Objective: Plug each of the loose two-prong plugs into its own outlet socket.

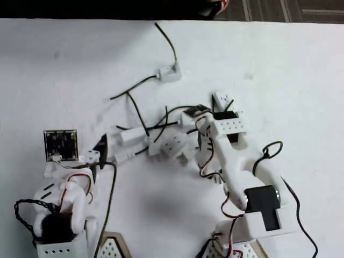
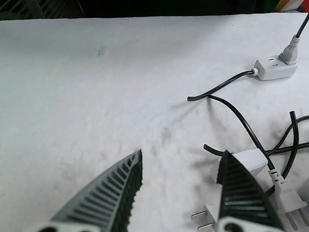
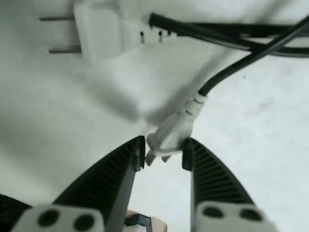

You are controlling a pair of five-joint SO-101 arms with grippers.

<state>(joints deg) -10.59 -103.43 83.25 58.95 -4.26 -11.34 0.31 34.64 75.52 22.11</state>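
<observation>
My right gripper [image 3: 163, 150] is shut on a small white two-prong plug [image 3: 169, 137], whose black cord runs away from the jaws. Just beyond it lies a larger white plug body [image 3: 104, 31] with two bare prongs, resting on the table. My left gripper [image 2: 183, 154] stands open above the white table with nothing between its fingers. A loose plug's two prongs [image 2: 203, 220] stick out beside one left finger [image 2: 241, 193]. Far off, a white outlet socket [image 2: 274, 69] lies with a plug [image 2: 291, 52] seated in it; the same outlet [image 1: 169, 74] sits at the table's back.
A tangle of black cords [image 1: 156, 123] and several white plug and socket pieces [image 1: 134, 134] fills the table's middle between the arms. A loose cord end [image 2: 189, 98] lies on open white surface. The table's far edge [image 1: 107, 19] meets dark floor.
</observation>
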